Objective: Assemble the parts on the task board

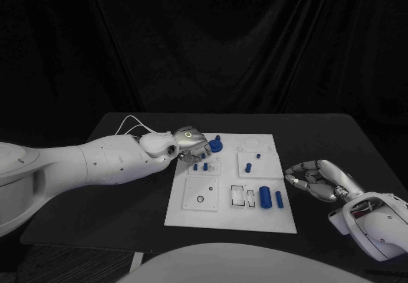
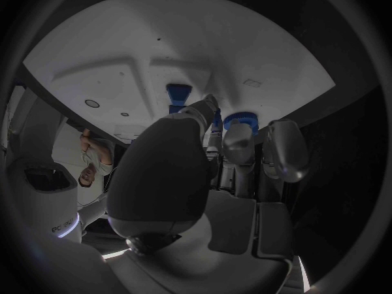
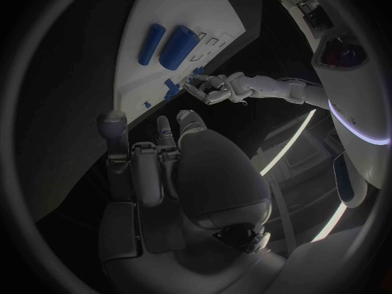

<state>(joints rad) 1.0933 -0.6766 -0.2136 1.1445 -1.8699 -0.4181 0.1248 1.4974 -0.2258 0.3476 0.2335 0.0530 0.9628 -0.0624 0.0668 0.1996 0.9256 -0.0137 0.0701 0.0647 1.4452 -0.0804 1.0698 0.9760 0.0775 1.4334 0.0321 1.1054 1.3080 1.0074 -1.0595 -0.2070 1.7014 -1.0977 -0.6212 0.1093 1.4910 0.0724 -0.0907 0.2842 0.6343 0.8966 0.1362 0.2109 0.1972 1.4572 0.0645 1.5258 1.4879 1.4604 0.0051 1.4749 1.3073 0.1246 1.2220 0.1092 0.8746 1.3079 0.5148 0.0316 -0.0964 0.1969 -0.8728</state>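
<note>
The white task board (image 1: pixel 223 209) lies in the middle of the black table. My left hand (image 1: pixel 191 144) hovers over its far left corner, fingers bent down beside a chunky blue part (image 1: pixel 216 142). In the left wrist view the fingertips (image 2: pixel 209 104) reach two blue parts (image 2: pixel 179 93) (image 2: pixel 240 120); whether one is pinched is unclear. Short blue pegs (image 1: pixel 201 167) (image 1: pixel 247 167) stand in the board's middle. Two blue cylinders (image 1: pixel 265 197) (image 1: pixel 279 199) lie near its right edge. My right hand (image 1: pixel 315 180) hovers right of the board, loosely curved and holding nothing.
The board has a round hole (image 1: pixel 200 199) and rectangular slots (image 1: pixel 244 197) in its near half. The right wrist view shows the two blue cylinders (image 3: pixel 167 42) and my left hand (image 3: pixel 214 88) at the board's edge. Bare black table surrounds the board.
</note>
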